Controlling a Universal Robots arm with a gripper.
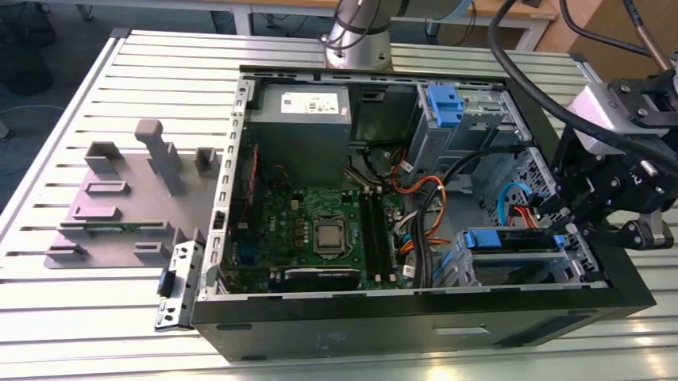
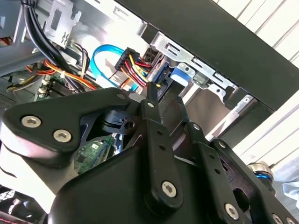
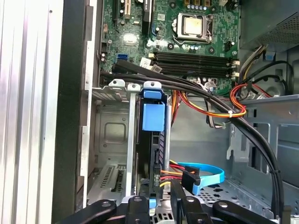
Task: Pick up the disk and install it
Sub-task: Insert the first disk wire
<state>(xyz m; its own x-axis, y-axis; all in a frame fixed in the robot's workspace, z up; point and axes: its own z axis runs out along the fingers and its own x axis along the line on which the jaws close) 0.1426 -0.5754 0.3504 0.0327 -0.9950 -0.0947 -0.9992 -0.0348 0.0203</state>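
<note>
The disk (image 1: 506, 238) stands on edge in the drive cage at the exterior view's right front corner of the open computer case (image 1: 424, 317). Its blue carrier tab (image 3: 153, 116) and dark edge show in the first wrist view, with the silver cage plates alongside. My gripper (image 1: 560, 222) reaches into the case from the exterior view's right. Its two black fingers straddle the disk's near end and are not yet shut on it (image 3: 161, 196). The second wrist view has the fingertips (image 2: 152, 93) at the disk (image 2: 179, 77) by the cage wall.
Red, yellow and black power wires (image 3: 205, 109) and a blue data cable (image 3: 205, 175) hang beside the bay. A motherboard (image 1: 317, 230), a grey power-supply box (image 1: 302, 119) and a second blue caddy (image 1: 443, 103) fill the case. A grey fixture plate (image 1: 117, 206) lies beside the case.
</note>
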